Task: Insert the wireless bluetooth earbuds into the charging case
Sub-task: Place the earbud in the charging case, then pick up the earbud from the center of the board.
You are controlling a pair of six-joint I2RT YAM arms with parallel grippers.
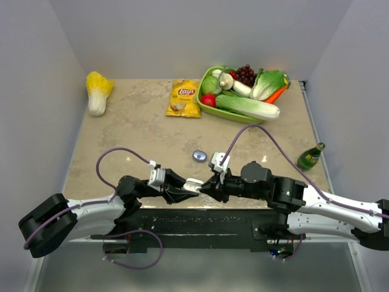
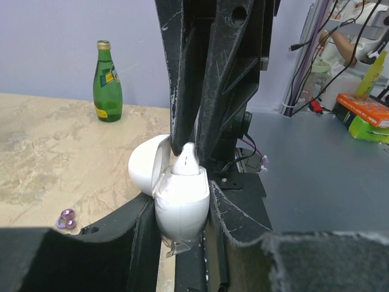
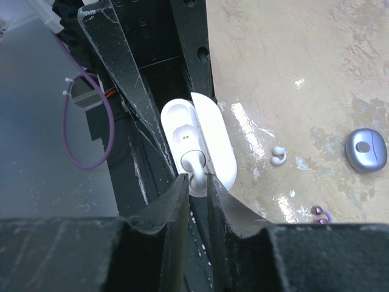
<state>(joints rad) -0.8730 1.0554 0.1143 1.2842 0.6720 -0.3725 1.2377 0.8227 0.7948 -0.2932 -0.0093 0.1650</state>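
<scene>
A beige marbled table [image 1: 121, 134] stands between pale walls, with a cabbage [image 1: 98, 91] at the far left, a chip bag [image 1: 184, 98] near the far middle, a green basket [image 1: 209, 109] of toy vegetables at the far right and a green bottle [image 1: 310, 157] upright near the right edge. The two arms meet high over the near edge, well apart from all of these. The left gripper [image 2: 181, 213] has its fingers pressed against the sides of the white case [image 3: 214, 137], holding it off the table with the lid swung open to one side. A white bud [image 2: 186, 159] stands in the open case, its lower part down in a well and its stem sticking up out of it. The right gripper [image 3: 196, 180] reaches in from the opposite side, its fingertips close on either side of that stem. From the wrist views I cannot tell whether they pinch the stem or merely flank it, since the gap between them looks about as wide as the stem itself. On the table beyond the grippers lies a closed grey case [image 1: 199, 156]. Nearer the arms a purple bud [image 2: 67, 219] rests on the marble, and a small white piece [image 3: 278, 156], possibly another bud, lies between it and the held case
</scene>
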